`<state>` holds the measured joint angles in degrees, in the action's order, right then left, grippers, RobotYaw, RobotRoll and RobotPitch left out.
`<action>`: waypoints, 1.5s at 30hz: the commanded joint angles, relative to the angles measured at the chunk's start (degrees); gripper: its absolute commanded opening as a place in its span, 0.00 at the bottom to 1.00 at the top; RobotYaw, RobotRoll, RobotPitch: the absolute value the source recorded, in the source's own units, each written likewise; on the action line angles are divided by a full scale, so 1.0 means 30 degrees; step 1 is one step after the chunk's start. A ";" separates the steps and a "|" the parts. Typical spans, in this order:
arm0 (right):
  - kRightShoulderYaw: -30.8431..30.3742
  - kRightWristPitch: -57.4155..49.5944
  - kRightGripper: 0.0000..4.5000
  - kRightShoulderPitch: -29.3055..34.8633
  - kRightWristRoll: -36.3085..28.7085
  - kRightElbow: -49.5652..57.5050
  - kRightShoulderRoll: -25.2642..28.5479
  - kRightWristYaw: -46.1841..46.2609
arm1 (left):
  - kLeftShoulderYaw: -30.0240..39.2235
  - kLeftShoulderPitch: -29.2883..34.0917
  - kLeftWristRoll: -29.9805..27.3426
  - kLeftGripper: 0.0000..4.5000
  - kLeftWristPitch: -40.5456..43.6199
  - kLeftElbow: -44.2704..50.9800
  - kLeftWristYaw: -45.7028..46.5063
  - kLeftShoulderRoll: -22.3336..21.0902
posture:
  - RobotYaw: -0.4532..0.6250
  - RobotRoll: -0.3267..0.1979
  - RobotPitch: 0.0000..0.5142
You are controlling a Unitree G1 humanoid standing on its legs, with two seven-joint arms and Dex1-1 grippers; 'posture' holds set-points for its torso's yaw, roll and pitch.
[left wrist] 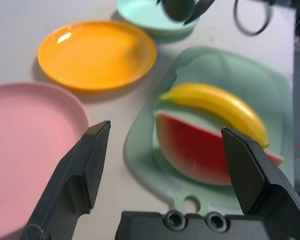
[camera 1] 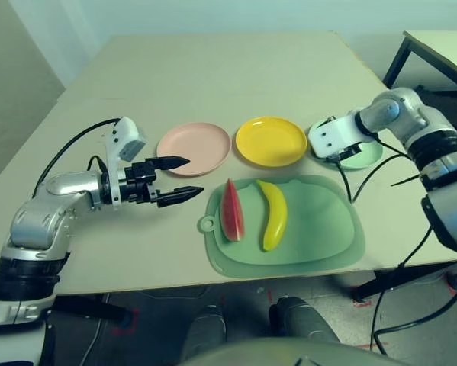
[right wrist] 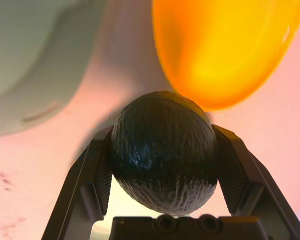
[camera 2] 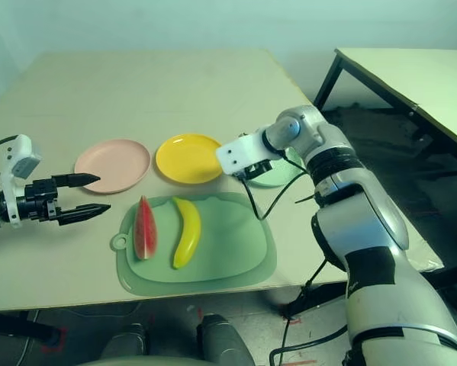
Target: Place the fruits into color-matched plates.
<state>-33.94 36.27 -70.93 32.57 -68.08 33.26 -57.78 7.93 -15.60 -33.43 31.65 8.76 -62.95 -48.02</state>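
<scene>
The avocado sits clamped between the two fingers of the right end effector, which hangs over the mint green plate near the desk's right edge. The watermelon wedge and the banana lie side by side, apart, on the green mat by the front edge. The yellow plate and the pink plate stand bare beyond the mat. The left end effector hovers with its fingers spread wide, holding nothing, just beside the pink plate.
</scene>
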 commanded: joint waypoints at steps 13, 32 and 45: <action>-0.0444 -0.0905 0.71 -0.0523 0.2554 -0.2332 -0.1245 0.4579 | 0.0223 -0.0187 -0.0677 1.00 0.0115 0.1042 0.0127 0.0087 | 0.34 0.62 0.09; -0.0481 -0.2079 1.00 0.0207 0.3489 -0.2935 -0.0985 0.4811 | 0.0540 0.0578 -0.1146 1.00 0.0055 0.1287 -0.0167 -0.0037 | 0.35 0.62 0.10; 0.1543 0.3095 1.00 -0.0361 -0.0818 0.0455 0.0574 -0.2781 | 0.0318 0.0318 -0.0423 1.00 -0.1129 -0.0746 -0.1344 -0.0227 | 0.31 0.62 0.11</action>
<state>-30.83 43.33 -72.17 33.44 -69.54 34.42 -61.59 9.07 -14.49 -35.55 29.09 7.62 -66.25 -48.34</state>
